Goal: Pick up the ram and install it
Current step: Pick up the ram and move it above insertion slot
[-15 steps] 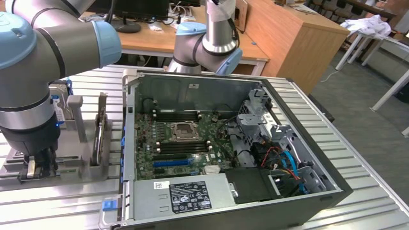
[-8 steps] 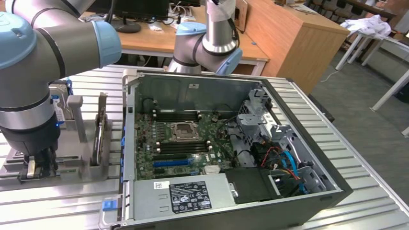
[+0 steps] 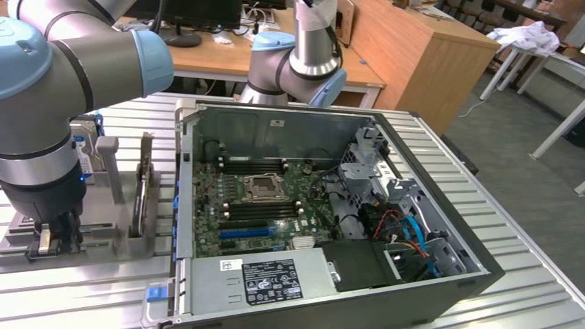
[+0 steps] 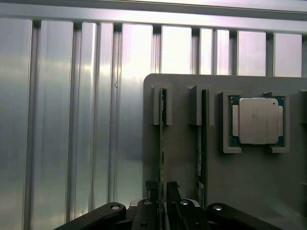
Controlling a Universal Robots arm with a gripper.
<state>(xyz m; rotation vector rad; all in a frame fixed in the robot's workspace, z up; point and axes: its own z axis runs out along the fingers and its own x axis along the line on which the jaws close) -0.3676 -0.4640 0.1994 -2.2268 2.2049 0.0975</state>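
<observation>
The ram (image 4: 162,124) is a thin green stick standing on edge in a slot of a grey holder plate (image 4: 182,158). My gripper (image 4: 162,188) is low over the plate, mostly shut, with one dark fingertip pressed on each side of the stick's near end. In the exterior view the gripper (image 3: 55,240) is down at the grey fixture (image 3: 101,236) on the exterior view's left, beside the open computer case (image 3: 457,274). The motherboard's long black memory slots (image 3: 251,164) lie inside the case.
A second green stick (image 4: 203,139) stands in the neighbouring slot. A processor chip (image 4: 258,120) sits in a pocket of the same plate. The ribbed metal table (image 4: 72,120) surrounds the plate. A blue expansion slot (image 3: 246,233) and cables (image 3: 407,229) are inside the case.
</observation>
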